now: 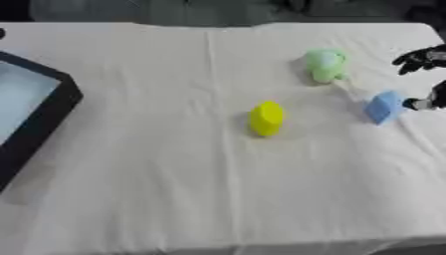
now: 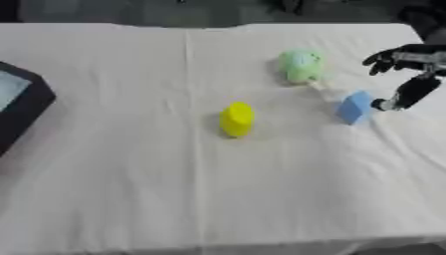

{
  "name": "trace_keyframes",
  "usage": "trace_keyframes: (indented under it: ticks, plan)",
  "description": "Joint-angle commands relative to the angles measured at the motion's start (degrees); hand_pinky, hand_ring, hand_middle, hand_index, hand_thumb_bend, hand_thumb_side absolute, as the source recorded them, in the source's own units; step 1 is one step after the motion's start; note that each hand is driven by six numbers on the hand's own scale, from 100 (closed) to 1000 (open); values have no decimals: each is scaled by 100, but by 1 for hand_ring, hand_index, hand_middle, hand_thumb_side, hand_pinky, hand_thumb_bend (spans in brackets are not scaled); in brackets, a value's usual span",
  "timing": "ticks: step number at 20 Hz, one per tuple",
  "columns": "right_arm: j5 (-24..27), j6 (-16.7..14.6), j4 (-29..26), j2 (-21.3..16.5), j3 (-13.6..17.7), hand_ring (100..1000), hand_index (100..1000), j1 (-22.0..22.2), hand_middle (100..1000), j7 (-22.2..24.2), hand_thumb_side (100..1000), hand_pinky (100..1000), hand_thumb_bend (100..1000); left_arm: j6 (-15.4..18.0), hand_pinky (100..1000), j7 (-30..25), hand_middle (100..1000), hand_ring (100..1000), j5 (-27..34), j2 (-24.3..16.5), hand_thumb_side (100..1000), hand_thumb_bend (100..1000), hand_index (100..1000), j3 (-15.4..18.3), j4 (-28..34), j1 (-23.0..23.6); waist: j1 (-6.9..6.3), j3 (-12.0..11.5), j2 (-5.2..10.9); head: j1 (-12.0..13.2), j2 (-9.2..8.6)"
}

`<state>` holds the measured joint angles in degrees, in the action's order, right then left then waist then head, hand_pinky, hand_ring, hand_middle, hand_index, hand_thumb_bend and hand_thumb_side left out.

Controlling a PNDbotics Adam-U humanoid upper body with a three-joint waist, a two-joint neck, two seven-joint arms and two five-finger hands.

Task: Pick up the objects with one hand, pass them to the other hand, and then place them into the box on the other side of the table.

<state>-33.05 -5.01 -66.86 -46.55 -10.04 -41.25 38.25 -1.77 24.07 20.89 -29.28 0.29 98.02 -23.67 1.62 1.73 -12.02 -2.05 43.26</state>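
Note:
A yellow block (image 1: 267, 118) stands near the middle of the white cloth. A light green toy (image 1: 327, 64) lies farther back and to the right. Further right, a blue block (image 2: 355, 107) rests on the cloth. My right hand (image 2: 407, 74) comes in from the right edge, open, with fingers spread; its thumb tip sits just right of the blue block, close to it or touching. At the left edge lies the black box (image 1: 54, 112) with a pale inside. My left hand shows in neither view.
The white cloth (image 1: 174, 189) covers the whole table, with a crease running front to back left of the yellow block. Dark floor shows beyond the table's far edge.

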Motion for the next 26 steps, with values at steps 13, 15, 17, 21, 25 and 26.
trace_keyframes:
  ticks: [13, 15, 17, 21, 25, 26]
  plan:
    - [-541, -616, 433, -23, -278, 925, 963, -422, 840, -65, 100, 967, 336, 8, 832, 66, 969, 1000, 48, -141, 836, 113, 812, 88, 61, -53, -49, 8, 4, -11, 21]
    - [-595, -684, 493, -9, -299, 927, 962, -447, 841, -63, 100, 968, 337, 10, 831, 72, 968, 1000, 66, -137, 836, 115, 811, 88, 56, -53, -45, 7, 3, -16, 14]
    - [-659, -744, 551, 8, -322, 927, 964, -466, 843, -62, 100, 968, 340, 9, 831, 75, 967, 1000, 73, -133, 836, 116, 809, 86, 52, -52, -44, 4, 2, -20, 9]
    - [-825, -863, 699, 61, -384, 932, 966, -529, 849, -65, 100, 971, 348, 16, 832, 72, 967, 1000, 76, -127, 834, 117, 809, 86, 55, -58, -53, -13, 1, -25, -4]
    - [-962, -984, 898, 147, -435, 931, 965, -598, 849, -47, 100, 969, 358, 19, 832, 75, 966, 1000, 78, -122, 833, 117, 808, 93, 57, -65, -68, -33, -3, -39, -24]
    - [-973, -1018, 944, 170, -451, 930, 965, -612, 848, -44, 100, 968, 359, 19, 832, 76, 966, 1000, 79, -119, 833, 117, 808, 94, 56, -66, -71, -37, -4, -42, -26]
